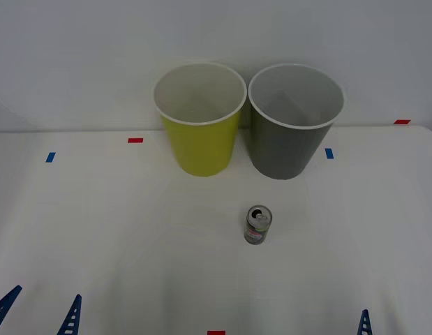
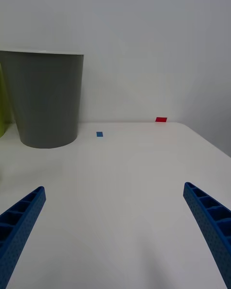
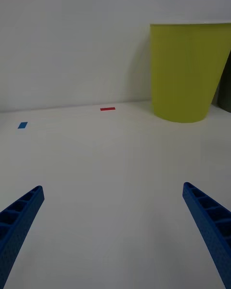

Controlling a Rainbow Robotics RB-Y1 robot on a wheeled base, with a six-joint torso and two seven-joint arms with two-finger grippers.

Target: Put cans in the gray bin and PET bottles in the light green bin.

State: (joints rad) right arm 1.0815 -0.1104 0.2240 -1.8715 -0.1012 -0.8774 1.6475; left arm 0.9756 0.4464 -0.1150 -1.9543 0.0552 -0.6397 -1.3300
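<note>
The can stands upright on the white bench, in front of the gray bin and well apart from it. The light green bin stands just beside the gray bin, on its left; whether the two rims touch cannot be told from the front view. Both bins appear empty, though their floors are only partly visible.

The left hand hovers low over the near left of the bench, fingers spread, holding nothing. The right hand hovers over the near right, fingers likewise spread and empty. Neither is near the can, and the sorting has not begun.

Risks from here:
- The can is narrow and upright. A finger striking its side during approach would likely tip it and let it roll.
- The bins stand close together. A release made off centre could drop the can into the light green bin or onto a rim.
- A low carry could clip the gray bin's wall and shift it.
</note>
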